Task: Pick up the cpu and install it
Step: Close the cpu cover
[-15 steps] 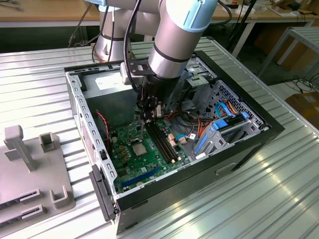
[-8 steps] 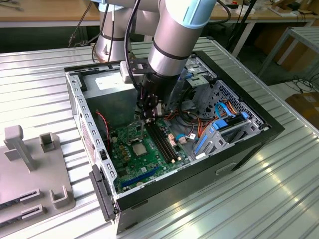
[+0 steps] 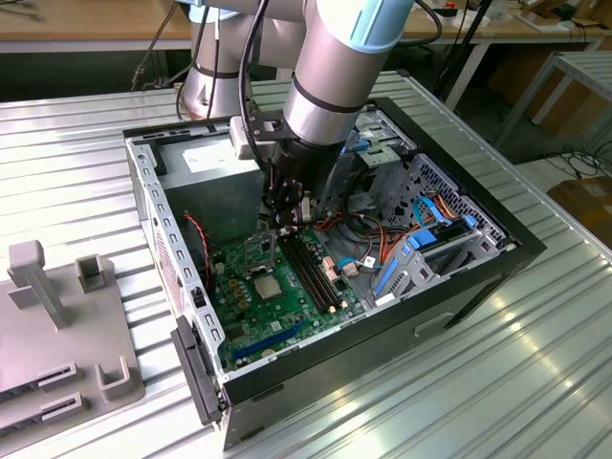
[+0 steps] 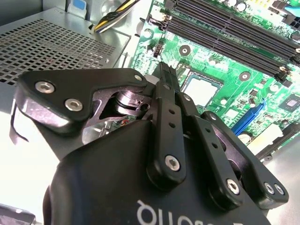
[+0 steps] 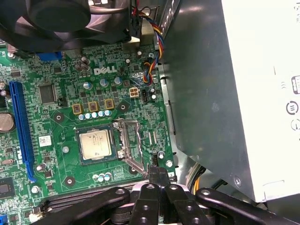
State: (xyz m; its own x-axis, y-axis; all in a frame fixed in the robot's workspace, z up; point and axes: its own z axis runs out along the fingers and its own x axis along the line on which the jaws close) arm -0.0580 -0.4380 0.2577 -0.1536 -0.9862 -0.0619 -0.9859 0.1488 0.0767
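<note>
**Gripper clenched above the board, cpu lying in its socket**

In the exterior view you see the arm reach down into the open case, which lies on its side on a ribbed metal table. The gripper hangs just above the green board, close to the grey power supply. In both wrist views its fingers are pressed together tip against tip, and nothing is held between them.

Find the cpu in the first wrist view. It lies flat in the square socket with its silver top up, near the fingertips but not touching them. The socket's metal frame stands just beside the chip, on the side toward the power supply. A long blue slot runs along the board on the chip's other side, and a black fan sits over the board's far end.

In the second wrist view the chip shows just past the fingertips, with the long black memory slots beyond it
</note>
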